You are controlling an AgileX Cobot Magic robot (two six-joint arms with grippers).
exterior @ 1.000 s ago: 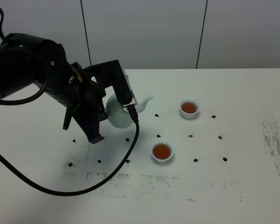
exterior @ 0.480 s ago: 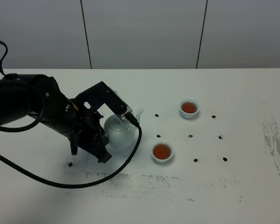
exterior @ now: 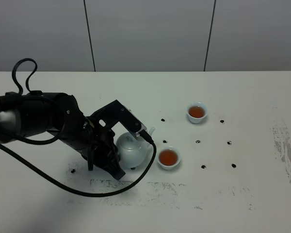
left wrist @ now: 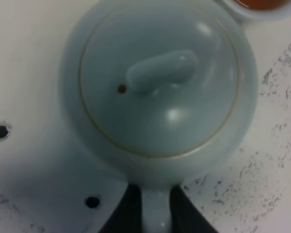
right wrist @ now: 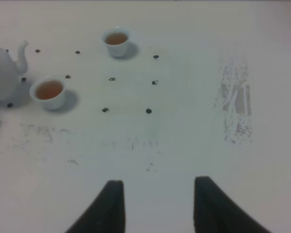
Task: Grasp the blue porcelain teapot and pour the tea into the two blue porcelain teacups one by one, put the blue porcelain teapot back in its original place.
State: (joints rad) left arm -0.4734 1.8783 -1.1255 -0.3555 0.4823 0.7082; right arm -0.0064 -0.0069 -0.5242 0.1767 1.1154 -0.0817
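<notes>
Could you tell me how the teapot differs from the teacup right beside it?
The teapot is bigger and rounder than the near teacup. The teapot is lidded, with spout and handle; the teacup is open and handleless, showing reddish-brown tea. The left tool is shut on the teapot's handle; the teacup stands free. Both are pale-blue glossy porcelain.

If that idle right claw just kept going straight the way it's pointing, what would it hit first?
Probably nothing but bare table. The right claw aims at open tabletop; the nearer teacup and teapot sit off to one side, though depth is unclear.
</notes>
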